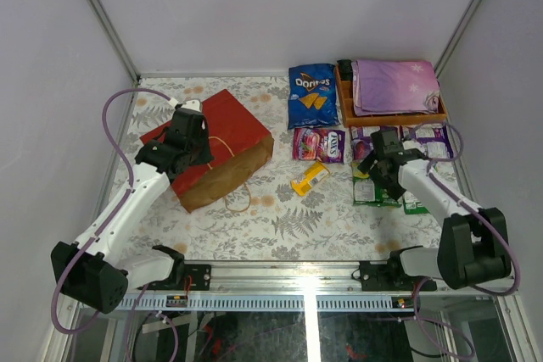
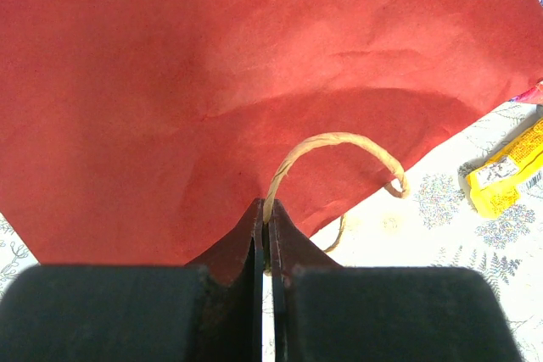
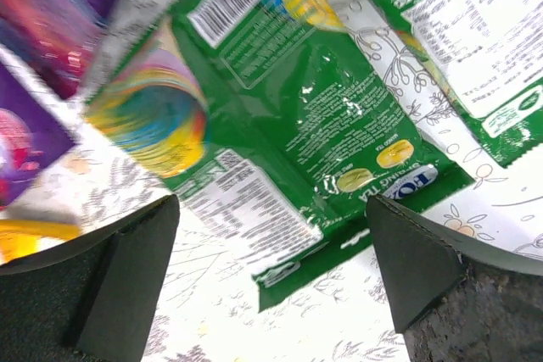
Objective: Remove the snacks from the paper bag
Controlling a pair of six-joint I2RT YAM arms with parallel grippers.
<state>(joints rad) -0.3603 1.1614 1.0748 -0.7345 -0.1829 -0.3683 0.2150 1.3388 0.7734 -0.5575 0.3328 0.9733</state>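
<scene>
The red paper bag [image 1: 216,146] lies on its side at the left, its brown side facing me and its mouth toward the right. My left gripper [image 1: 201,152] is shut on one of its tan loop handles [image 2: 335,146], against the red paper [image 2: 212,65]. The snacks lie out on the table: a blue Doritos bag [image 1: 311,95], a pink pack [image 1: 317,144], a yellow pack [image 1: 309,178] and green packs [image 1: 373,188]. My right gripper [image 1: 371,168] is open and empty just above a green Fox's pack [image 3: 314,125].
An orange wooden tray [image 1: 344,99] at the back right holds a folded purple cloth [image 1: 396,85]. Purple packs [image 1: 428,137] lie beside the right arm. The bag's second handle [image 1: 239,203] lies on the patterned tabletop. Walls close in on three sides.
</scene>
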